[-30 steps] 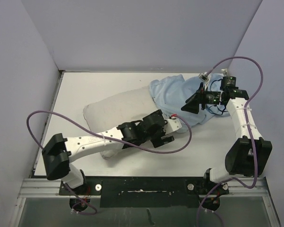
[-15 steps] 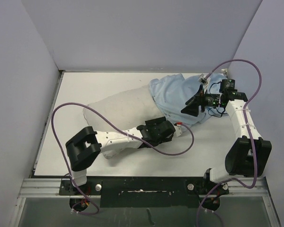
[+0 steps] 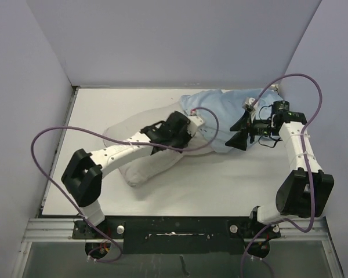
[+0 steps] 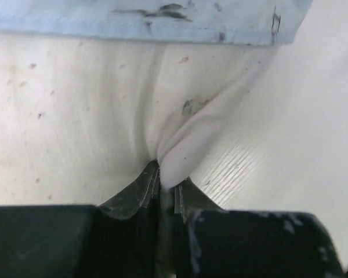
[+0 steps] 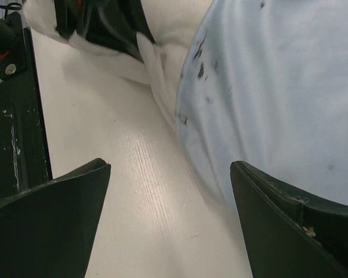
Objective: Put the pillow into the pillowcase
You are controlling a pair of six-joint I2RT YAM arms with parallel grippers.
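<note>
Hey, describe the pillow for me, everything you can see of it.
The pillow is a plump, off-white stuffed cushion, slightly wrinkled, with small dark specks. It lies diagonally on the white table, its right end inside the light blue pillowcase. The left gripper pinches a fold of its fabric near the pillowcase hem.

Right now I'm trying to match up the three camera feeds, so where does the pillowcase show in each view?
Top external: the pillowcase lies right of centre toward the far edge, over one end of the pillow.
Left wrist: a pale blue strip along the top edge.
Right wrist: it fills the upper right.
Shared landmark: the off-white pillow coming out from under the blue hem.
</note>
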